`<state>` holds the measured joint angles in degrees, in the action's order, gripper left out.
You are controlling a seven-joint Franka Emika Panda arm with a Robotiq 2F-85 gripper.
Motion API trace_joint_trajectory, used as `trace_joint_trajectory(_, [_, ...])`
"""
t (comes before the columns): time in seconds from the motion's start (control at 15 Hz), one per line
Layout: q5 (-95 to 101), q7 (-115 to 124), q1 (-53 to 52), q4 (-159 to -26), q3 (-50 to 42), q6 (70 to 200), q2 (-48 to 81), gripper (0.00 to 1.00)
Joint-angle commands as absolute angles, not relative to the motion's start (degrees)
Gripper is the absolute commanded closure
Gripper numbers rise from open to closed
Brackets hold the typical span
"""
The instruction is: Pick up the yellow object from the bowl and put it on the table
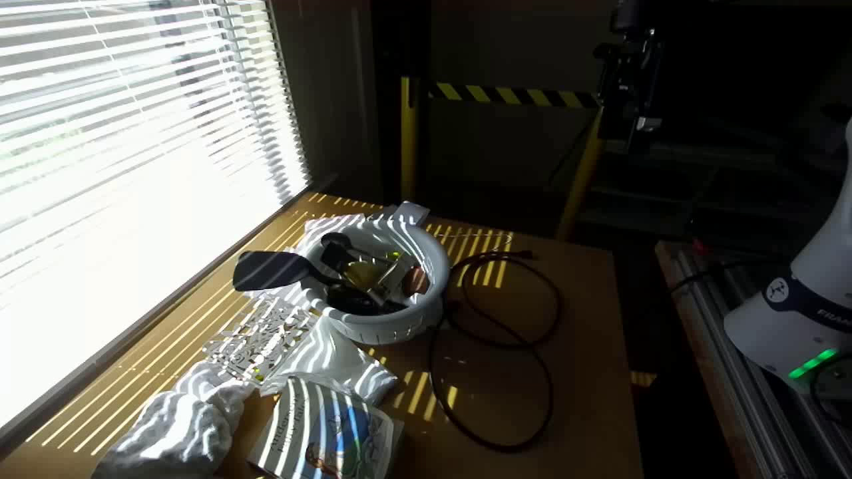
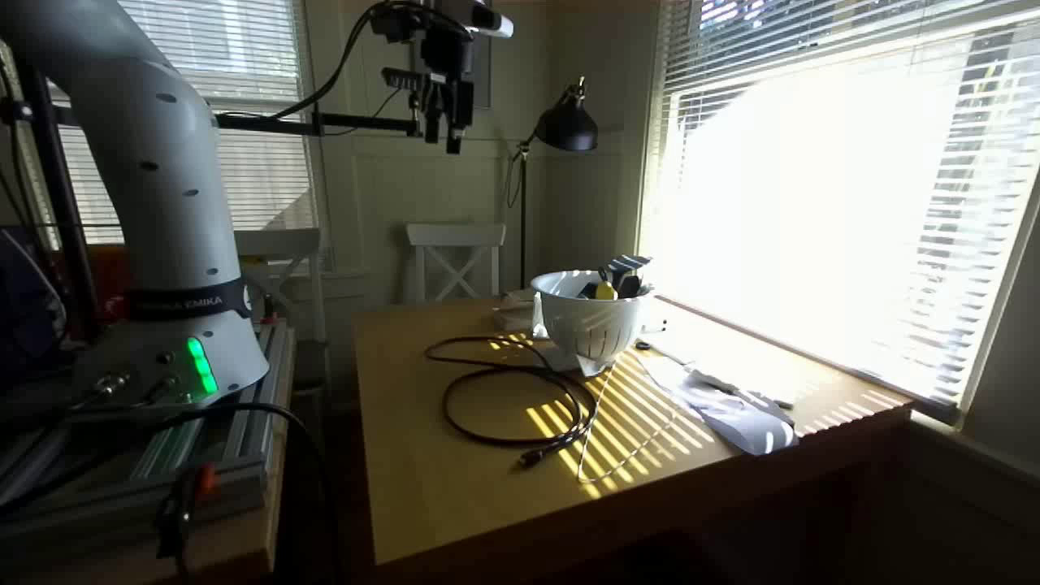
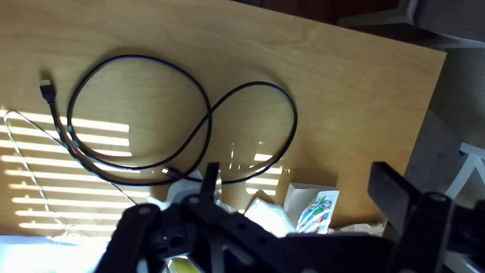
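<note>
The yellow object (image 1: 363, 274) lies in the white bowl (image 1: 393, 329) among dark utensils; only part of it shows. In an exterior view it shows as a small yellow patch (image 2: 605, 290) above the rim of the bowl (image 2: 581, 329). A yellow-green patch (image 3: 185, 266) at the bottom of the wrist view is mostly hidden by the gripper. The bowl stands on the brown table (image 1: 586, 372), which also shows in the wrist view (image 3: 341, 94). My gripper (image 3: 295, 168) is open and empty. It hangs high above the table in an exterior view (image 2: 443, 142), apart from the bowl.
A black spatula (image 1: 269, 271) sticks out over the bowl's rim. A black cable (image 1: 549, 392) loops beside the bowl. A book (image 1: 333, 432), crumpled white cloth (image 1: 180, 426), and silvery sheet (image 1: 266, 339) lie near the window. A black lamp (image 2: 569, 126) stands behind the table.
</note>
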<state>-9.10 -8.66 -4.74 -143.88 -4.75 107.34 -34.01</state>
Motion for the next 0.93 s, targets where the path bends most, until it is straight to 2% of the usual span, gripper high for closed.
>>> trace_joint_trajectory(0.0, [-9.5, -9.1, -3.8, -143.8, -4.0, 107.1, -33.9, 0.0])
trace_joint_trajectory(0.47, [-9.5, -9.1, -3.8, -143.8, -4.0, 107.1, -33.9, 0.0])
trace_joint_trajectory(0.87, [-13.1, -13.0, -3.1, -140.7, -8.1, 120.3, -28.1, 0.0])
